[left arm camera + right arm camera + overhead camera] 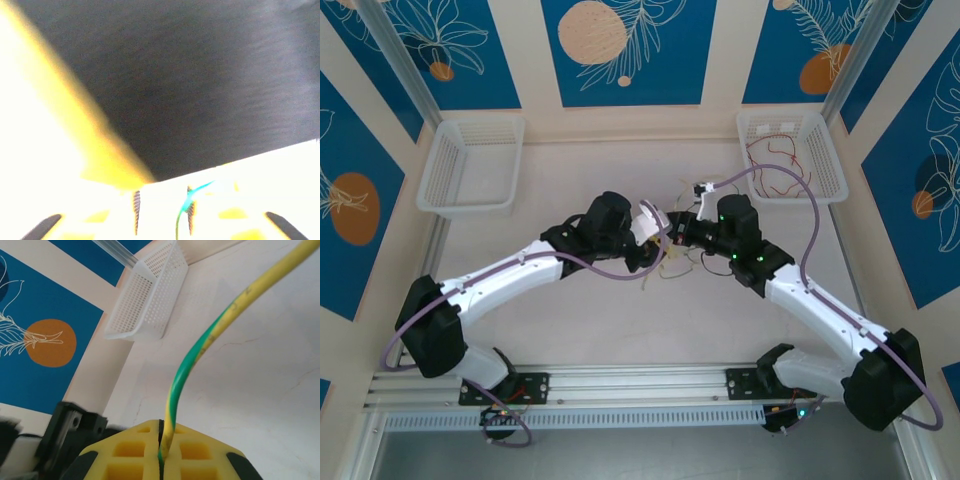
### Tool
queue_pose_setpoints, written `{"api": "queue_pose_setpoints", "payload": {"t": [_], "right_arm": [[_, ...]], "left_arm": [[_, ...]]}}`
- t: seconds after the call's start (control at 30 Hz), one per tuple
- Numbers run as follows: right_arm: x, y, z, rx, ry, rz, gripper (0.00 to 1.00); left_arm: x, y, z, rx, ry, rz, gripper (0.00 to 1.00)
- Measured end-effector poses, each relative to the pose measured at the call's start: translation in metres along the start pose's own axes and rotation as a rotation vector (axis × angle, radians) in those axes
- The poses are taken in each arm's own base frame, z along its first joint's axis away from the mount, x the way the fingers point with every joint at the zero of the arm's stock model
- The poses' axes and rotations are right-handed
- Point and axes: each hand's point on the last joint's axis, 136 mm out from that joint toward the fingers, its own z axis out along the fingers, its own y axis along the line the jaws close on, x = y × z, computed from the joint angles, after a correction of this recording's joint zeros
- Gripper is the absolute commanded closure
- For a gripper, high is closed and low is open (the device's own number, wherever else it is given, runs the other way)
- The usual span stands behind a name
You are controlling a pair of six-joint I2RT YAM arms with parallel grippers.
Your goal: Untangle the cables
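Observation:
The two grippers meet nose to nose over the middle of the table. My right gripper (161,424) is shut on a green-and-yellow cable (200,352), which rises from between its yellow pads and arcs away to the upper right. My left gripper (163,192) has its jaws apart, with a thin green wire (186,206) lying against its right pad (190,212). That view is washed out and blurred. From above, the left gripper (653,222) and right gripper (681,232) stand over a loose knot of thin green and pale cables (672,264). A red cable (772,168) lies in the right basket.
A white mesh basket (470,165) stands at the back left and another (827,160) at the back right. The left one also shows as a basket (150,300). A dark blurred surface (200,75) looms close before the left gripper. Lilac arm cables (810,215) loop beside the right arm.

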Motion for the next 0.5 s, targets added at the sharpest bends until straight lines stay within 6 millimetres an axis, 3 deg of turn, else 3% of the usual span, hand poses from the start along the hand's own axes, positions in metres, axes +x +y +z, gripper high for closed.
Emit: {"api": "queue_pose_setpoints", "payload": {"t": [0.13,0.23,0.5], "right_arm": [[0.002,0.001,-0.006,0.007,0.006,-0.007,1.0],[0.004,-0.003,-0.007,0.022,0.014,-0.002,1.0],[0.007,-0.009,-0.007,0.051,0.021,0.008,1.0]], "left_arm": [[0.003,0.003,-0.009,-0.035,-0.002,0.02,0.56],[0.0,0.003,-0.021,-0.061,-0.025,0.037,0.41],[-0.023,-0.002,-0.056,-0.09,-0.143,0.054,0.35]]}}
